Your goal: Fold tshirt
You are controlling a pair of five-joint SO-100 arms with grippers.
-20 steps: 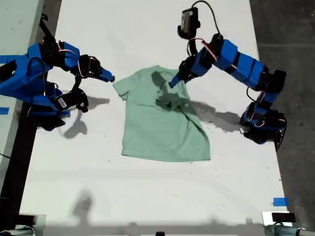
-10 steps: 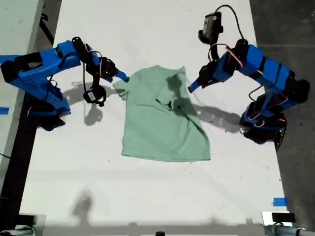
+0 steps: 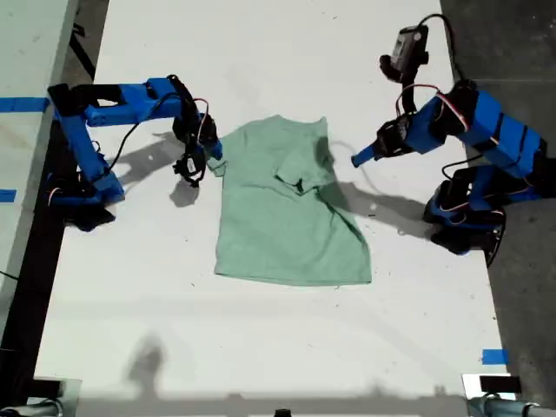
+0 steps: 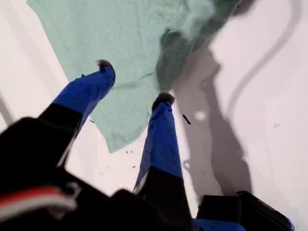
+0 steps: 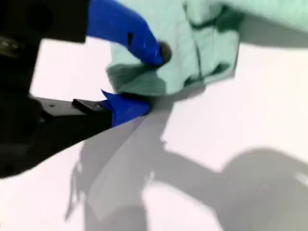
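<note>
My first gripper point(image 4: 132, 82) hangs with its jaws spread apart and empty, the tshirt point(image 3: 287, 204) just ahead of its tips and partly between them in its wrist view; my second gripper point(image 5: 139, 79) reaches out low from its stretched arm, jaws clamped on the sleeve edge of the tshirt; the cloth lies on the white table point(image 3: 261, 347) between both grippers; no writing is legible; the second wrist view is blurred.

The tshirt point(image 3: 288, 208) is plain pale mint green, with darker green shading in its folds. The table point(image 3: 261, 347) is plain white. Both arms are bright blue with black joints. My first gripper point(image 4: 132, 81) has blue fingers tipped in dark grey.
</note>
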